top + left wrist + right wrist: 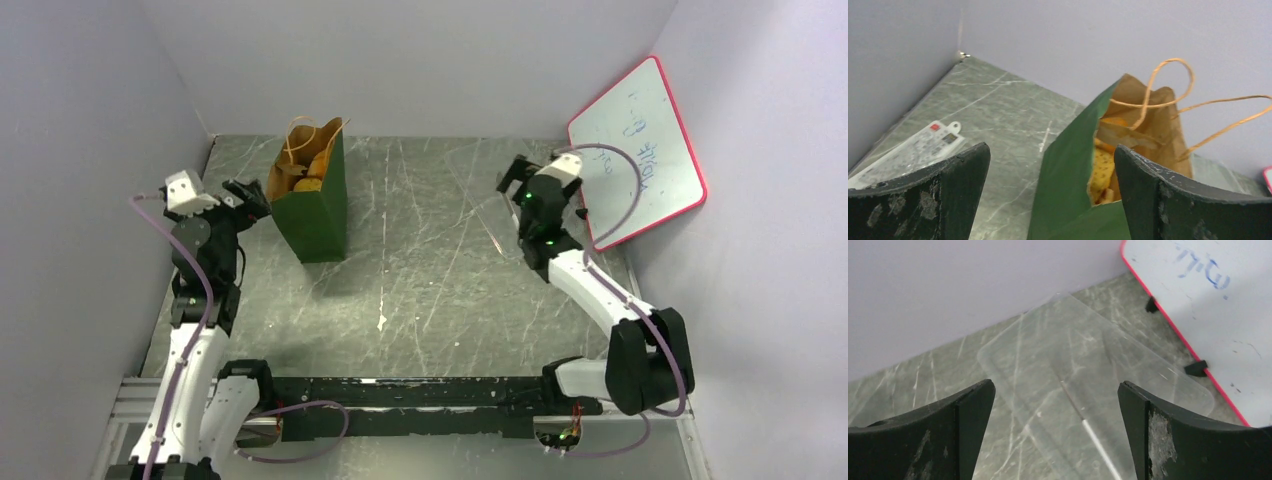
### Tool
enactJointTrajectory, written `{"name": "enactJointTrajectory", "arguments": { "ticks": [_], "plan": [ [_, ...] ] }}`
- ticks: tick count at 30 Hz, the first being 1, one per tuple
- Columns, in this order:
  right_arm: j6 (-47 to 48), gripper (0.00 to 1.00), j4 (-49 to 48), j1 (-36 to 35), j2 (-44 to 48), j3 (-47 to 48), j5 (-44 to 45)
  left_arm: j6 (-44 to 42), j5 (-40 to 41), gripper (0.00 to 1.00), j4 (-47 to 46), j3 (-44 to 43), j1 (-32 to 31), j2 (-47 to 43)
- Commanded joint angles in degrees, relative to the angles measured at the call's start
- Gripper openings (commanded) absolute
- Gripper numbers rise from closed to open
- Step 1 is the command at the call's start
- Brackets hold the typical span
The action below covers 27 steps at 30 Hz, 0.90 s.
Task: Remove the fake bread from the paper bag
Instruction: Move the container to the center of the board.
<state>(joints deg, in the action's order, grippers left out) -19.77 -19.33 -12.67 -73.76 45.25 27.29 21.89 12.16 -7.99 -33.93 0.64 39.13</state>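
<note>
The paper bag stands upright at the back left, dark green outside and brown inside, with its tan cord handles sticking up. Orange-tan fake bread fills its open top. In the left wrist view a yellow speckled piece shows behind the bag's green wall. My left gripper is open and empty just left of the bag, and in its own view the jaws straddle the bag's near corner without touching it. My right gripper is open and empty at the back right, far from the bag.
A red-rimmed whiteboard leans on the right wall. A clear plastic sheet lies under my right gripper, with a thin silver rod on it. A white labelled packet lies by the left wall.
</note>
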Motion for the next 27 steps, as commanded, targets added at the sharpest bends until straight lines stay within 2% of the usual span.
{"name": "enactJointTrajectory", "arguments": {
  "ticks": [1,3,7,11,14,17,22,27],
  "plan": [
    [12.3,1.00,-6.9,-8.6,-2.1,0.7,16.0,0.3,-9.4,0.98,5.9,-7.4,-0.1,4.3],
    [9.4,1.00,-6.7,-8.7,-4.3,2.5,16.2,-0.1,-11.3,0.98,7.4,-10.6,-0.1,6.5],
    [8.9,1.00,-7.2,-8.7,-6.9,5.4,7.9,-4.8,-15.2,0.98,13.9,-18.5,-0.1,12.7],
    [7.7,1.00,-9.4,-8.7,-7.4,5.3,7.3,-7.4,-18.9,0.99,18.9,-23.9,-0.1,16.8],
    [9.0,1.00,-11.7,-8.7,-6.8,4.6,5.3,-9.1,-22.4,0.94,20.7,-25.7,-0.1,18.5],
    [8.3,1.00,-8.8,-8.7,-7.2,7.0,5.2,-10.8,-23.5,0.86,26.5,-29.4,-0.1,22.0],
    [8.2,1.00,-6.0,-8.7,-8.1,8.5,6.2,-11.4,-24.5,0.84,30.4,-30.8,-0.1,23.0],
    [7.2,1.00,-4.5,-8.7,-8.2,8.4,6.2,-12.5,-23.9,0.76,33.4,-32.1,-0.2,25.3]
  ]
}}
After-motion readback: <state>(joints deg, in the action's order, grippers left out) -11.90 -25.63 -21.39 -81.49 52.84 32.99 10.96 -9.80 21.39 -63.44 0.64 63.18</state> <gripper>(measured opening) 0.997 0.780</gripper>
